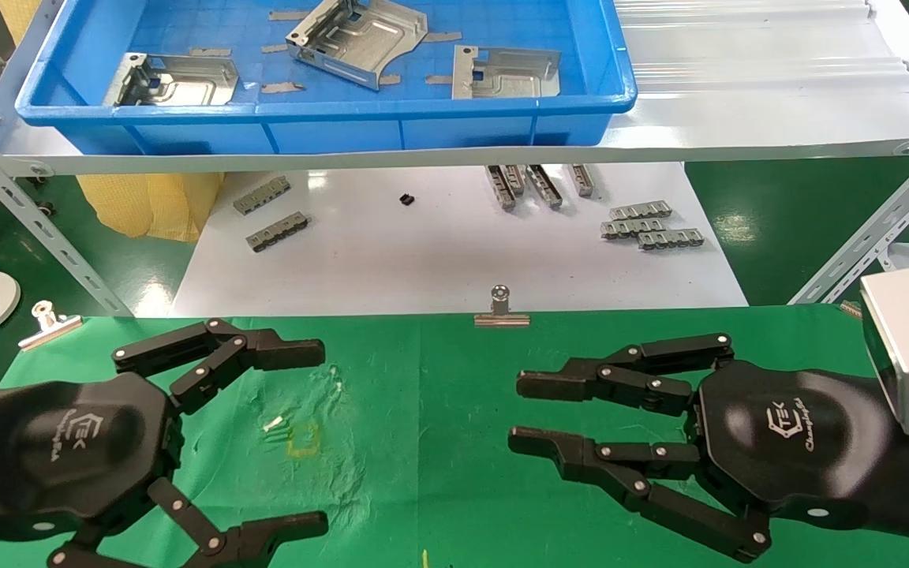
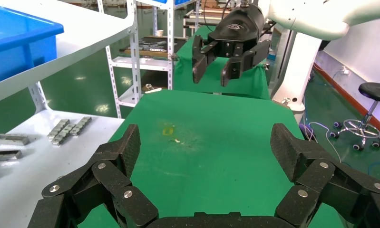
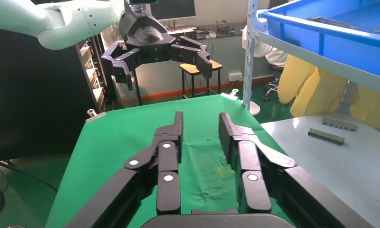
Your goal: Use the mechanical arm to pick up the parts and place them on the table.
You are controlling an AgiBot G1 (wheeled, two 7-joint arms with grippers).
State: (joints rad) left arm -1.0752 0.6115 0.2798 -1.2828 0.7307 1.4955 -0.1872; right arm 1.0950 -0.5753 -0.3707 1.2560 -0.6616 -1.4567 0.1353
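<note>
Three shiny stamped metal parts lie in the blue tray (image 1: 328, 126) on the upper shelf: one at the left (image 1: 174, 80), one tilted in the middle (image 1: 360, 35), one at the right (image 1: 506, 72). The green cloth table (image 1: 423, 394) carries no part. My left gripper (image 1: 312, 438) hovers high over the table's left side, wide open and empty; it also shows in the left wrist view (image 2: 207, 145). My right gripper (image 1: 525, 414) hovers over the table's right side, open with a narrower gap and empty; it also shows in the right wrist view (image 3: 199, 123).
Small grey toothed strips (image 1: 652, 225) lie on the white board (image 1: 439, 252) beyond the table. Silver binder clips (image 1: 502, 309) hold the cloth's far edge. Slanted shelf struts (image 1: 36, 221) stand at both sides. A yellow mark (image 1: 302, 438) sits on the cloth between the grippers.
</note>
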